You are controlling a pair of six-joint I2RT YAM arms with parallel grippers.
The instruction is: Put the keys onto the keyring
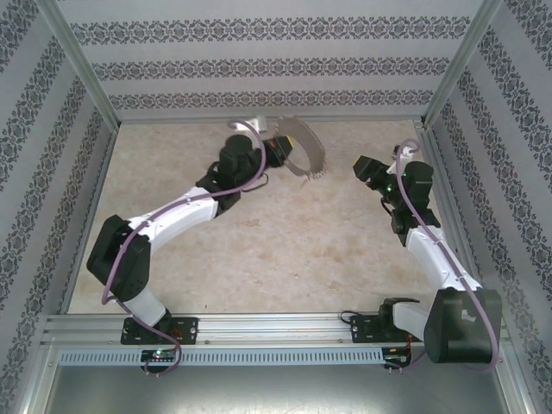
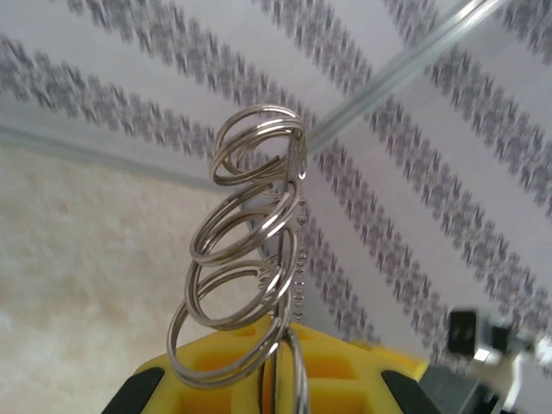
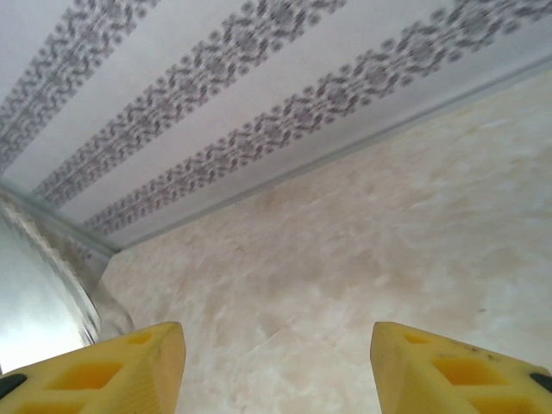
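Your left pincer was clamped tight on the large thin grey metal keyring, holding it up near the far wall, seemingly clear of the beige worktop. Your right pincer hung over the worktop's right side, yellow fingers apart.

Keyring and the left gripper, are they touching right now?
Touching. The left wrist view shows the keyring clamped between the yellow fingers of the left gripper, with no gap where the wire runs down into them.
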